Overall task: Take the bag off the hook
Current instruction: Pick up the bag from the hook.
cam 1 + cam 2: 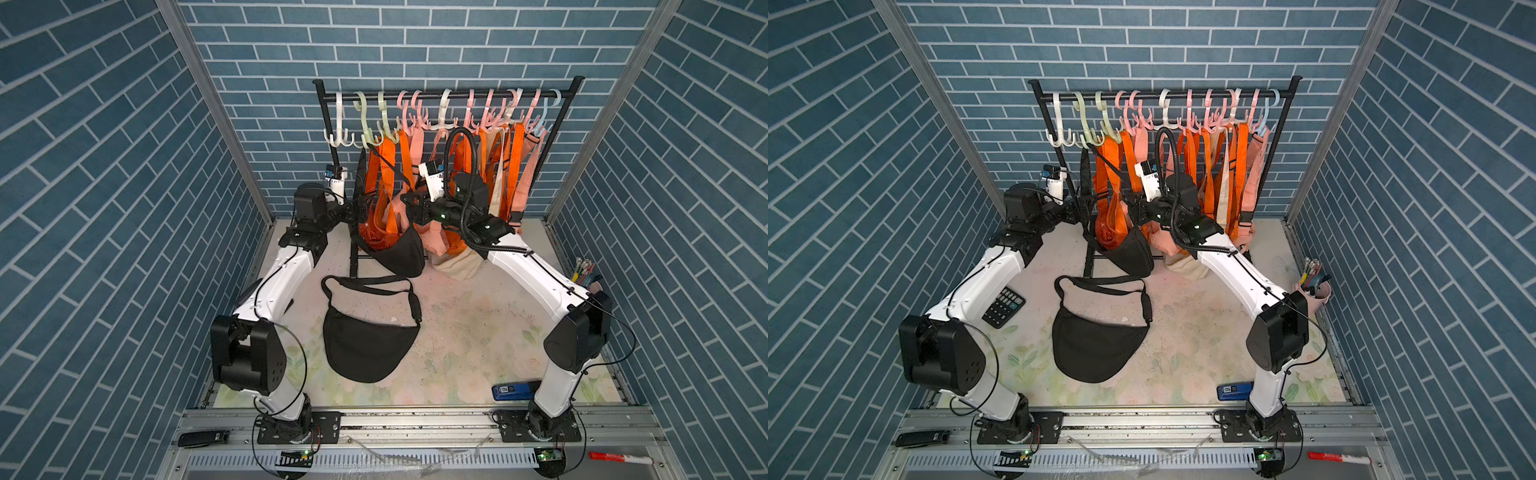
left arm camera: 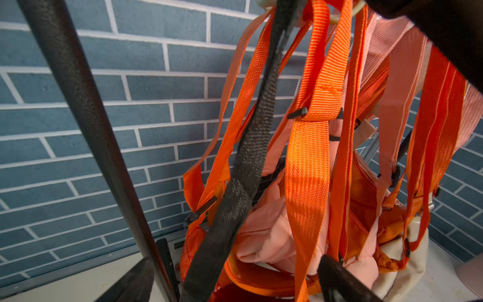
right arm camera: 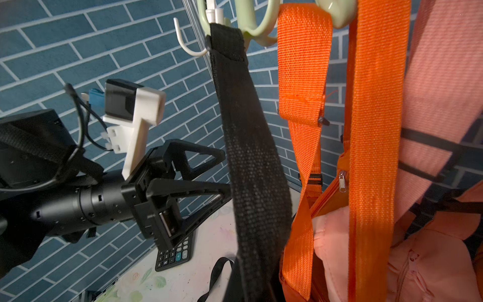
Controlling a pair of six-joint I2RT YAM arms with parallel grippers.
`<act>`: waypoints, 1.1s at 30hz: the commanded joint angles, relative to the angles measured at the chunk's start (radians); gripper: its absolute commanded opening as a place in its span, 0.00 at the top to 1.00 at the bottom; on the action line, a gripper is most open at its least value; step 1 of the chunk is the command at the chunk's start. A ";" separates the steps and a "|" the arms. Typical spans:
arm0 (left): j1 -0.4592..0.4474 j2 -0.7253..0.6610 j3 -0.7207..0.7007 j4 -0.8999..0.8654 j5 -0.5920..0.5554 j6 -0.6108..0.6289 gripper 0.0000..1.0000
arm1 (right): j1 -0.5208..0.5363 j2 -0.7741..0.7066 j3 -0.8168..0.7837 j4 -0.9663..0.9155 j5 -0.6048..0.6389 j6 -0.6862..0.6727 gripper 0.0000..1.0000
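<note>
One bag [image 1: 395, 255] hangs by its strap [image 3: 251, 157] from the green hook [image 3: 258, 36]. Below the hook, my left gripper [image 3: 226, 171] gapes around that strap, I think; my right gripper [image 1: 409, 205] is clenched nearby.

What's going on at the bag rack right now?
The left gripper stands open with the black webbing strap between its jaws. That strap hangs from a pale green plastic hook and carries the black crescent-shaped fabric bag. The right gripper is shut beside the orange straps; whether it holds anything is unclear. A second black crescent bag lies flat on the floral table.
</note>
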 commanded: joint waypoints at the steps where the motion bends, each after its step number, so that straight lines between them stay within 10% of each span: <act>1: 0.008 0.051 0.059 0.021 0.050 0.014 0.05 | -0.013 -0.033 -0.008 0.039 -0.038 -0.028 1.00; 9: 0.008 0.147 0.141 0.054 0.105 -0.004 0.27 | -0.036 -0.025 -0.013 0.042 -0.061 -0.027 1.00; 17: 0.008 0.151 0.168 0.052 0.168 -0.026 1.00 | -0.049 -0.016 -0.004 0.051 -0.075 -0.003 1.00; 33: 0.008 -0.050 0.182 -0.025 0.048 -0.055 1.00 | -0.044 0.079 0.131 0.030 -0.069 0.070 1.00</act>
